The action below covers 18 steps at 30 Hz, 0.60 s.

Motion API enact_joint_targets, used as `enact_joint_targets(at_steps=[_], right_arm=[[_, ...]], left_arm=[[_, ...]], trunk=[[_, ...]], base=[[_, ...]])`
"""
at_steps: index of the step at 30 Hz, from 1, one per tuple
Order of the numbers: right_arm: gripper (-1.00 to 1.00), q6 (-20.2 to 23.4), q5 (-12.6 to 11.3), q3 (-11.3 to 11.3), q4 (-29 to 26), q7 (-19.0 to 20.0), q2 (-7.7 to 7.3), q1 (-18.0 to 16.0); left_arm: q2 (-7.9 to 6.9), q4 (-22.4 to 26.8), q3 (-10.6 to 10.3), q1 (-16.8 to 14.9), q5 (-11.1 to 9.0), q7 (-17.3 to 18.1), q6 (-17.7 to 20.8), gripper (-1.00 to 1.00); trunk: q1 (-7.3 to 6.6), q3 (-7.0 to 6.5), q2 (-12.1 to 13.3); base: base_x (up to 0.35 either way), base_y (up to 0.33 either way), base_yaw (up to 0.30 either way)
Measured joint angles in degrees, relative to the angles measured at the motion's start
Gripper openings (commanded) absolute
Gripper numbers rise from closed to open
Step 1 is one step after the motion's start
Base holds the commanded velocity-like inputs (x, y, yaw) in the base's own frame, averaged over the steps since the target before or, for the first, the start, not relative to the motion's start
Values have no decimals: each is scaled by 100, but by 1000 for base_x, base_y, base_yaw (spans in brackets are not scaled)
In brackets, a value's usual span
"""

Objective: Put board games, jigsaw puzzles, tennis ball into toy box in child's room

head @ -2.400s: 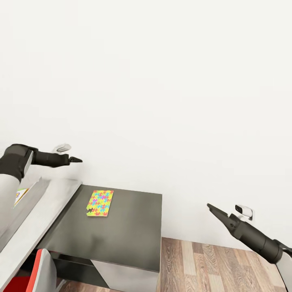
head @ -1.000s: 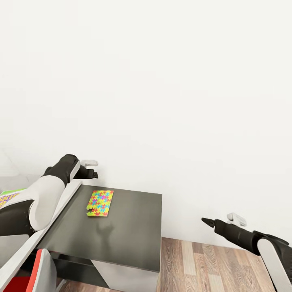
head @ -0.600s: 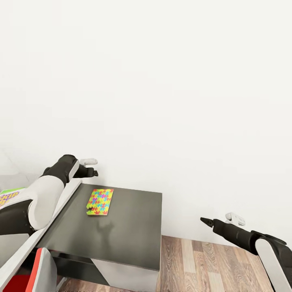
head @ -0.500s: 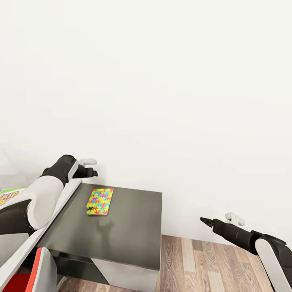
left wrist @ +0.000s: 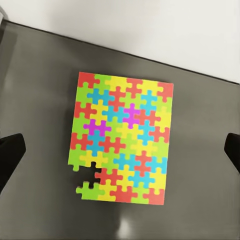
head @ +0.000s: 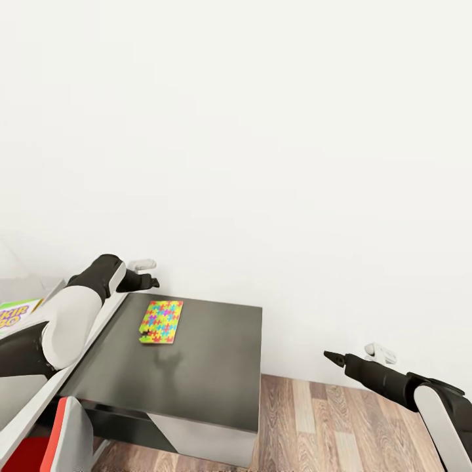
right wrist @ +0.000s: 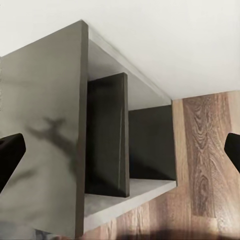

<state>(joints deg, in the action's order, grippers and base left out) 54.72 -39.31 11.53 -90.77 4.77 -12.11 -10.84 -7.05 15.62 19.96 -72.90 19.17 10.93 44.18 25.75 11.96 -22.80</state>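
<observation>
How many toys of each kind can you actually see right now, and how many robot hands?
Jigsaw puzzles: 1, the jigsaw puzzle lying flat on the dark grey wing of the desk.
Board games: 1, the Skip-Bo box, partly cut off at the picture's edge.
Grippers: 2, the left gripper and the right gripper.
Total: 4 things.

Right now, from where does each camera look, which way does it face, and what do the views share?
Head: high, facing forward and down at the dark desk wing; both arms show, left pincer and right pincer.
Left wrist: above the puzzle, looking down; fingertips at the edges.
Right wrist: beside the desk, facing its open shelf.
Shared: the puzzle in head and left wrist.
</observation>
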Motion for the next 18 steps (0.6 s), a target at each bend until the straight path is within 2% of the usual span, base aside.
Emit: enact_joint_targets(at_steps=[7, 18], right_arm=[[100, 0, 0, -1, 5, 22, 11, -1], [100, 0, -1, -1, 3, 38, 30, -1]], left_arm=[[-14, -19, -4, 0, 8, 0, -253, 100], [-61, -36, 3, 1, 1, 0, -318, 100]], trunk=[[0, 66, 0], [0, 170, 0]], base=[[0, 0, 0], [0, 0, 0]])
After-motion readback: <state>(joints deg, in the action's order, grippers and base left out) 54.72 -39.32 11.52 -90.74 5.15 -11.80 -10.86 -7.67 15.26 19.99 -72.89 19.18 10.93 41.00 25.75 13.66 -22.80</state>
